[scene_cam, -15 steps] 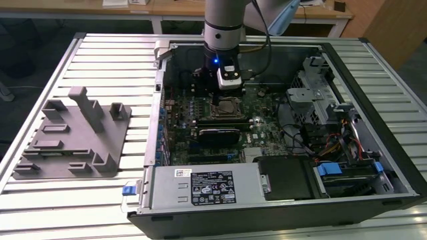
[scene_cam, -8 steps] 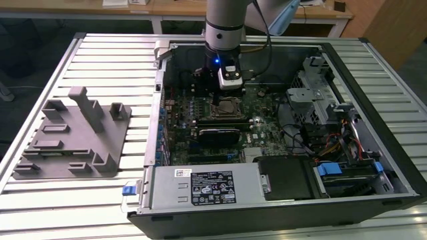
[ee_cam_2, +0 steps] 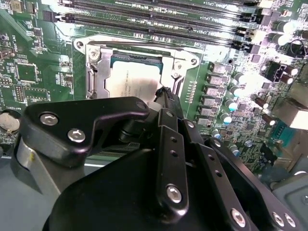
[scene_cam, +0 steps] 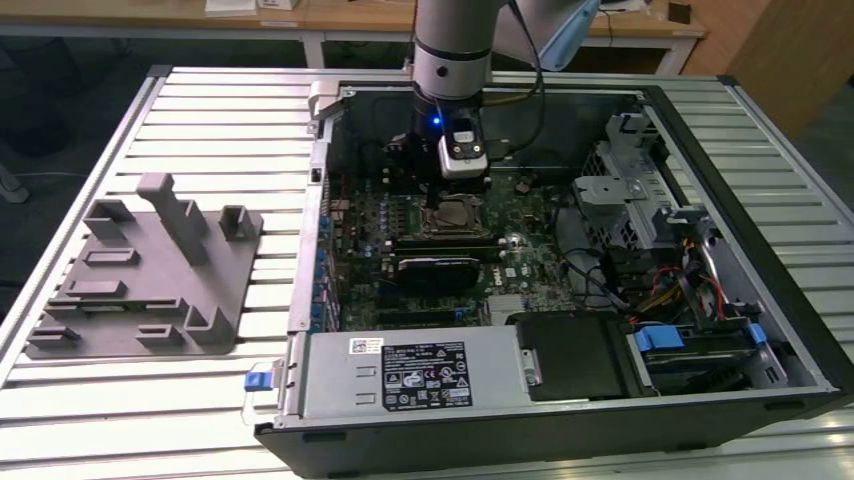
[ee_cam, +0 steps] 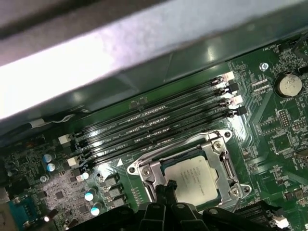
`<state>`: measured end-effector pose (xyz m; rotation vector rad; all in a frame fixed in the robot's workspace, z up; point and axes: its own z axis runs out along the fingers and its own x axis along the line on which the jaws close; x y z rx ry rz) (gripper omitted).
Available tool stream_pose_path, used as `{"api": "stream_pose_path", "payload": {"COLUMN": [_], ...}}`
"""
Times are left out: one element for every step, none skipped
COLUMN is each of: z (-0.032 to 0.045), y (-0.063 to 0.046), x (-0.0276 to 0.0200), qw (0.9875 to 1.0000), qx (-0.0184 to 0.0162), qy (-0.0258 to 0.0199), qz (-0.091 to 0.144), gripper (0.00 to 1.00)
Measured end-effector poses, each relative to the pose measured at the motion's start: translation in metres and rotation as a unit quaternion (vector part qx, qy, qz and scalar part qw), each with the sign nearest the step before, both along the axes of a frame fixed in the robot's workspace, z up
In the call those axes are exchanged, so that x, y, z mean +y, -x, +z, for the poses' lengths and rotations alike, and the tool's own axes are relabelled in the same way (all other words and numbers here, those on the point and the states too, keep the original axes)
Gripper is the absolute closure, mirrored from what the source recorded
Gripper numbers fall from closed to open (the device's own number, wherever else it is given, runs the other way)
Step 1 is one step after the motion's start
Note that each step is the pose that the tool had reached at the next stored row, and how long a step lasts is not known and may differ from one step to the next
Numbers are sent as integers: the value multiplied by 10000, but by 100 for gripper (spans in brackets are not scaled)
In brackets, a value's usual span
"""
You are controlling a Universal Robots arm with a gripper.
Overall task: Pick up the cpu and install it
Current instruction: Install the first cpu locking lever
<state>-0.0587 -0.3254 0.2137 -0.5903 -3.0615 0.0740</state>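
1. Hovering low inside an open computer case (scene_cam: 641, 100), the gripper (ee_cam_2: 166, 92) hangs just above the near edge of the processor socket (ee_cam: 190, 175). Its black fingers (ee_cam: 166, 188) look closed together at a narrow tip, and nothing shows between them; whether the tip touches the metal below cannot be told.
2. Lying flat in the socket, the cpu (ee_cam_2: 131, 82) shows its silver top, framed by the metal bracket (ee_cam_2: 94, 72) in both wrist views. It appears already seated, so I judge the placing done.
3. Doing this step well, in my judgement, means keeping the chip level and square in its recess, pressing nothing sideways, and keeping the tip clear of the bracket's edges.
4. Beyond the socket run four long memory slots (ee_cam: 154, 122), then the green board (ee_cam_2: 29, 72) with its small parts.
5. In the exterior view, a grey holder block (scene_cam: 147, 270) sits on the slatted table (scene_cam: 200, 120), well apart from the case, on the exterior view's left.
6. Hidden: the gripper body covers the near part of the socket, so any latch lever and the chip's near edge cannot be seen.
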Motion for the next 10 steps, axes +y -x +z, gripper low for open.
{"api": "stream_pose_path", "payload": {"z": [18,37,53,61,62,62,62,63,63,61], "y": [0,0,0,0,-1,-1,-1,0,0,1], "x": [0,0,0,0,0,0,0,0,-1,-1], "qw": [10000,10000,10000,10000,10000,10000,10000,10000,10000,10000], "qx": [0,0,0,0,-1,-1,-1,-5,-13,-33], "qy": [-1,-2,-2,-4,-6,-6,-7,-7,-13,-29], "qz": [0,0,1,0,0,0,0,1,1,1], "gripper": [89,89,89,89,89,89,89,89,89,89]}}
